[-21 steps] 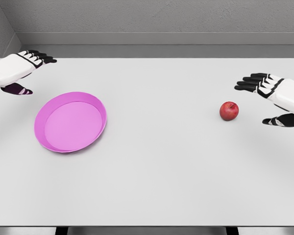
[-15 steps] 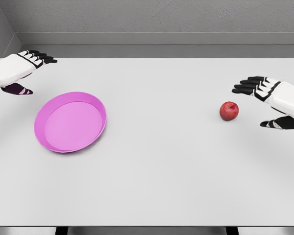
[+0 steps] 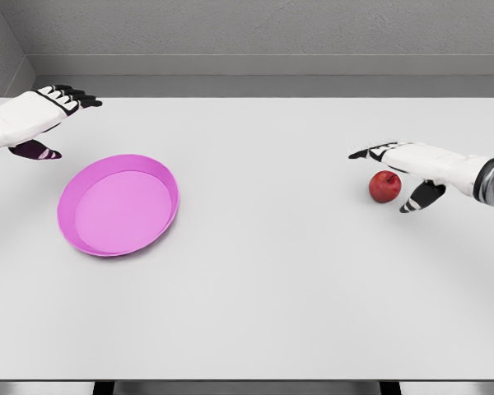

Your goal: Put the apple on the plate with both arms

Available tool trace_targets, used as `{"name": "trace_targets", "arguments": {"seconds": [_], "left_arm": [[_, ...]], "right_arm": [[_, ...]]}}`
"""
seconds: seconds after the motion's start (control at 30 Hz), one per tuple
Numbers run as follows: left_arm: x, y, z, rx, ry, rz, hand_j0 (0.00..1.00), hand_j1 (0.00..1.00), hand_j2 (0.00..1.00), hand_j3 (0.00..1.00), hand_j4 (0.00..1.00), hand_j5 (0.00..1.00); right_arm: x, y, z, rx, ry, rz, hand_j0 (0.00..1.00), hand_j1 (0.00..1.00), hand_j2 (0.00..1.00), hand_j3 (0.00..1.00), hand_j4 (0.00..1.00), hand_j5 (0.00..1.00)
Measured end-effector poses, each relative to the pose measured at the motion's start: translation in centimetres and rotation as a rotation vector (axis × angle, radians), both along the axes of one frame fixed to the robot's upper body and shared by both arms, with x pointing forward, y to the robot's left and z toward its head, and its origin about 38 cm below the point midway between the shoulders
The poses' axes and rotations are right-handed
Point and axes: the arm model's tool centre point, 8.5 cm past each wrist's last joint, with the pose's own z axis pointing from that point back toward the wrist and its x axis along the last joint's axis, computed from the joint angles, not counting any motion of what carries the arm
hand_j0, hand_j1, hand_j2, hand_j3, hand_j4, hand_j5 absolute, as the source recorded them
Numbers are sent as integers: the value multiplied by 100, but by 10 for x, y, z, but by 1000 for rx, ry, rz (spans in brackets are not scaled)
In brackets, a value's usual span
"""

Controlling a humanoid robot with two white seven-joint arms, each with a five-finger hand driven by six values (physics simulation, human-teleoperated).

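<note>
A small red apple (image 3: 384,188) rests on the white table (image 3: 263,271) at the right. My right hand (image 3: 395,169) reaches over it from the right, fingers stretched flat above it and the thumb down beside its right side, open and not closed on it. A pink plate (image 3: 90,240) lies at the left of the table, with nothing in it. My left hand (image 3: 45,123) hovers open above the table behind and to the left of the plate, well apart from it.
A grey wall (image 3: 255,33) runs behind the table's far edge. The table's front edge crosses the bottom of the view, with two dark legs showing below it.
My right hand has swung left and flattened out, coming from beside the apple to just above it. The left hand has shifted slightly. Apple and plate stay put.
</note>
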Motion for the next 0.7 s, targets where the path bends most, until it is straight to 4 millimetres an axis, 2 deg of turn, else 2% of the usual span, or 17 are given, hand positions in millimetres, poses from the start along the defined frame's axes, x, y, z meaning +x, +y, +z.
{"name": "trace_targets", "arguments": {"seconds": [0.1, 0.27, 0.33, 0.6, 0.7], "left_arm": [[0, -1, 0, -1, 0, -1, 100, 100, 100, 100, 100, 100], [0, -1, -1, -2, 0, -2, 100, 100, 100, 100, 100, 100], [1, -2, -1, -4, 0, -3, 100, 100, 100, 100, 100, 100], [1, -2, -1, -5, 0, -3, 100, 100, 100, 100, 100, 100], [1, -2, -1, -6, -1, -2, 100, 100, 100, 100, 100, 100]], "right_arm": [[4, -8, -11, -18, 44, -68, 100, 100, 100, 100, 100, 100], [17, -20, -7, -29, 46, -132, 100, 100, 100, 100, 100, 100], [25, -18, -3, -23, 35, -138, 100, 100, 100, 100, 100, 100], [27, -6, -25, -22, 85, -127, 100, 100, 100, 100, 100, 100], [32, -4, -22, -22, 79, -126, 100, 100, 100, 100, 100, 100]]}}
